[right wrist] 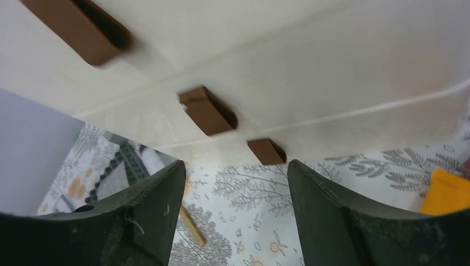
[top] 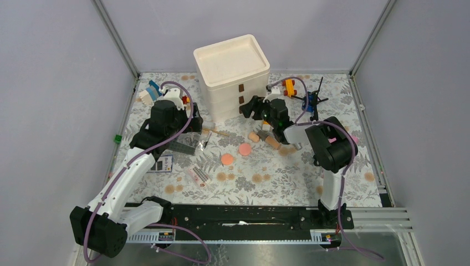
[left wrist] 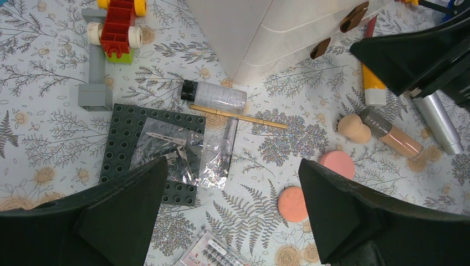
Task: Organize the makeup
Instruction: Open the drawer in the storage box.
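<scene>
White plastic, a drawer unit (top: 231, 72) stands at the back of the floral worktop (top: 288, 183), with three brown handles (right wrist: 208, 111) on its front. The right hand (right wrist: 235, 166) faces that front low down, its jaws apart with nothing between them. The lowest handle sits just beyond the gap, and I cannot tell whether a finger touches it. The left hand (left wrist: 233, 166) hangs above the worktop to the unit's left, jaws spread wide and empty.

The makeup lies loose on the worktop in front of the unit. A clear bottle (left wrist: 213, 95) with a black cap lies on its side by the unit's corner, with a thin wooden brush (left wrist: 238, 116) just beside it. Two salmon discs (left wrist: 337, 163) lie flat, near each other but not touching. A beige sponge (left wrist: 353, 126) sits right against the dark-capped end of a beige tube (left wrist: 391, 133). Beyond that lies a silver tube (left wrist: 440, 122), its far end hidden by the right hand. An orange tube (left wrist: 371, 80) with a white cap lies near it.

A dark brick plate (left wrist: 127, 144) lies below the left hand with a crinkled clear packet (left wrist: 183, 155) on it. A red toy car (left wrist: 119, 22) stands farther back, left of the unit.
</scene>
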`<control>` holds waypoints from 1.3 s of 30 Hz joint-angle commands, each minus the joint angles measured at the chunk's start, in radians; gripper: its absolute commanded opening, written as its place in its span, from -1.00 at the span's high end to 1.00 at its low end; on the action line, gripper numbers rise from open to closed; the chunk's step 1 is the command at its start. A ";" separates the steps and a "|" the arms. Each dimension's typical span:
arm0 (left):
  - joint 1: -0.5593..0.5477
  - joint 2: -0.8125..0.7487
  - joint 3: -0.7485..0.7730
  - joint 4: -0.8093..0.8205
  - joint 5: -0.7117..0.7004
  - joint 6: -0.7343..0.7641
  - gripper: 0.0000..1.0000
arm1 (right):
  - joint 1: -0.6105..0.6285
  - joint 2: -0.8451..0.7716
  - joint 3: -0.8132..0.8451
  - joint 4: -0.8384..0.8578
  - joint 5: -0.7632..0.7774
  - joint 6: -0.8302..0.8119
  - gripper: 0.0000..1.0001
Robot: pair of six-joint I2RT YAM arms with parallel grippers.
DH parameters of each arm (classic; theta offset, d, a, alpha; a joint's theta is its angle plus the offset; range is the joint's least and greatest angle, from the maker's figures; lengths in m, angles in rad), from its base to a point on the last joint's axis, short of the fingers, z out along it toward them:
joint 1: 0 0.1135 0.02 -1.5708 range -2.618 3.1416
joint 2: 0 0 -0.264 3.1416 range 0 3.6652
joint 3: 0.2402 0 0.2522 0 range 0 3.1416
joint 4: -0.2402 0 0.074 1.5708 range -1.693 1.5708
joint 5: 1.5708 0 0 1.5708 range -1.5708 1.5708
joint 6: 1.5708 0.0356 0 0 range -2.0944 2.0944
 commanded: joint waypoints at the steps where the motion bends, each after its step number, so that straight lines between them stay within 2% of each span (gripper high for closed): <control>1: 0.000 0.002 0.007 0.035 0.003 0.014 -0.98 | 0.000 0.059 -0.042 0.226 0.021 -0.012 -0.47; 11: 0.000 0.006 0.008 0.035 0.004 0.014 -0.98 | -0.002 0.176 0.026 0.241 0.034 0.044 -0.39; 27: 0.000 0.005 0.008 0.035 0.011 0.014 -0.98 | -0.003 0.231 0.158 0.034 0.039 0.126 -0.27; 31: 0.000 0.005 0.008 0.035 0.013 0.014 -0.98 | -0.003 0.249 0.173 0.029 0.029 0.152 -0.24; 39: 0.000 0.003 0.008 0.036 0.017 0.014 -0.98 | -0.005 0.260 0.178 0.054 0.026 0.160 0.04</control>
